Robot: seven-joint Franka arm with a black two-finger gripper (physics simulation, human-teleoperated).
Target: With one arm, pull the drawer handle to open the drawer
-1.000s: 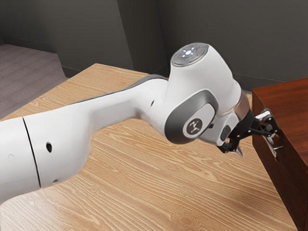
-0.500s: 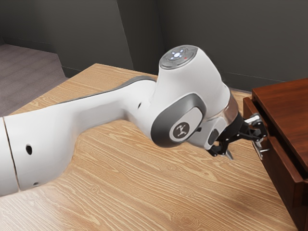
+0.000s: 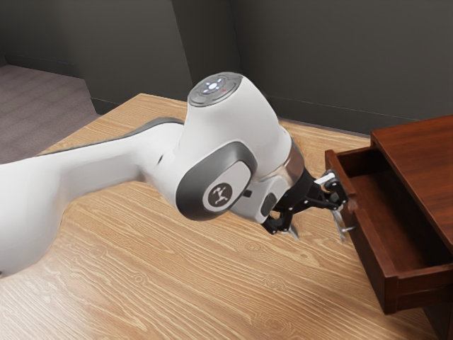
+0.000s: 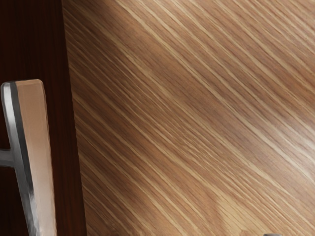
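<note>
Fingers open, one at the handle (image 3: 344,225), the tool (image 3: 334,202) hangs over table (image 3: 177,283) beside the open drawer (image 3: 369,249).

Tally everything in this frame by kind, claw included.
Table: 1
Cabinet: 1
Drawer: 1
Handle: 1
Claw: 1
Total: 5

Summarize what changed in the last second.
The drawer slid out of the cabinet toward the exterior view's left. It was flush a second ago, partly out half a second ago, and is now well open with its inside showing. The arm drew back the same way, with the gripper staying at the handle. The cabinet and table stayed put.
</note>
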